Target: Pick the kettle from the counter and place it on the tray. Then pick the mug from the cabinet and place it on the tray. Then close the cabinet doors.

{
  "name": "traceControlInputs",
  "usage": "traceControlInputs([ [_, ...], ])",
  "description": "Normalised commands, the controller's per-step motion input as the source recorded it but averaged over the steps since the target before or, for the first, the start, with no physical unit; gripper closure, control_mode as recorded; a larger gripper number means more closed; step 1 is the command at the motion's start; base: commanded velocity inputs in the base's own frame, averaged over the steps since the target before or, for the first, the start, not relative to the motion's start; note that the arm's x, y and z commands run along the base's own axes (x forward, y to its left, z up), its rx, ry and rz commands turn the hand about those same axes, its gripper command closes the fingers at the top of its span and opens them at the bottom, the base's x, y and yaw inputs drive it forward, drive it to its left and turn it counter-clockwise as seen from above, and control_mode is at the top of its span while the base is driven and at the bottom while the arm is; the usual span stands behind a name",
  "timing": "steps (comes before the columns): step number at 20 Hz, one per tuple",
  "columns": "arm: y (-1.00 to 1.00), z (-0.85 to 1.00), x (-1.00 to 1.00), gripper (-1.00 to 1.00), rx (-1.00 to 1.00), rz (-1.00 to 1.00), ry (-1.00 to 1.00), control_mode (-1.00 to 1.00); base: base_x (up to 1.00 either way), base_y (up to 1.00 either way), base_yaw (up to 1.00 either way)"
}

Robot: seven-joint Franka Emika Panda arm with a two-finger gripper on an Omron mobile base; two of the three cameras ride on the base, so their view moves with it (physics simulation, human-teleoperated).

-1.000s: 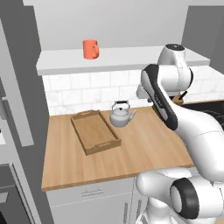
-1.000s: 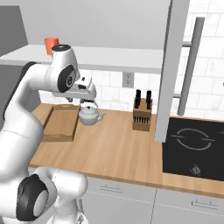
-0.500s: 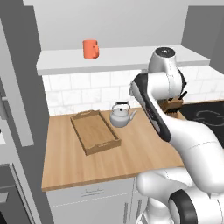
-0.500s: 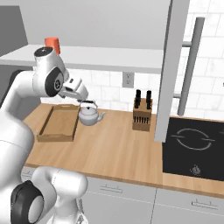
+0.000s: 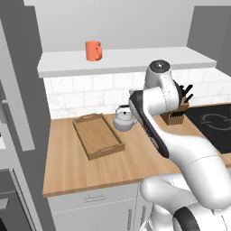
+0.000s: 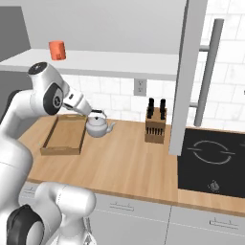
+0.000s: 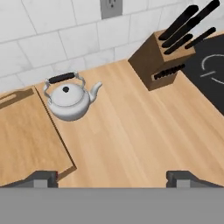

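The silver kettle [image 7: 68, 100] stands on the wooden counter [image 7: 131, 131], its spout toward the knife block, just beside the tray [image 7: 24, 140]. My gripper [image 7: 112, 178] hovers above the counter, open, with nothing between its wide-set fingertips [image 7: 41, 177]. The kettle [image 5: 123, 120] sits right of the empty tray [image 5: 98, 135], partly behind my arm. From the right, the kettle [image 6: 98, 125] is just below my hand, beside the tray [image 6: 64, 135]. The orange mug [image 5: 93, 50] stands on the cabinet shelf [image 5: 135, 61]. A cabinet door [image 6: 189, 72] stands open, edge-on, with its bar handle [image 6: 209, 72].
A knife block [image 7: 162, 59] stands right of the kettle against the tiled wall. A black cooktop [image 6: 210, 158] lies at the counter's right end. The other open door panel [image 5: 20, 90] hangs at the left. Bare counter lies in front of the kettle.
The arm has swung left, back and down over the counter near the kettle. The jaws have opened wide. Kettle, tray and mug have not moved.
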Motion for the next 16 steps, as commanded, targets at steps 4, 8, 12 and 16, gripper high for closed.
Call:
traceControlInputs([
  [4, 0.07, -0.45, 0.17, -1.0, 0.0, -0.07, -0.1, -1.0, 0.0, 0.0, 0.0],
  [8, 0.01, -0.46, 0.26, -1.0, -0.01, -0.1, 0.0, -1.0, 0.0, 0.0, 0.0],
  [12, 0.0, -0.51, 0.29, -1.0, -0.02, -0.11, 0.0, -1.0, 0.0, 0.0, 0.0],
  [16, 0.0, -0.47, 0.31, -1.0, 0.0, -0.11, 0.0, -1.0, 0.0, 0.0, 0.0],
])
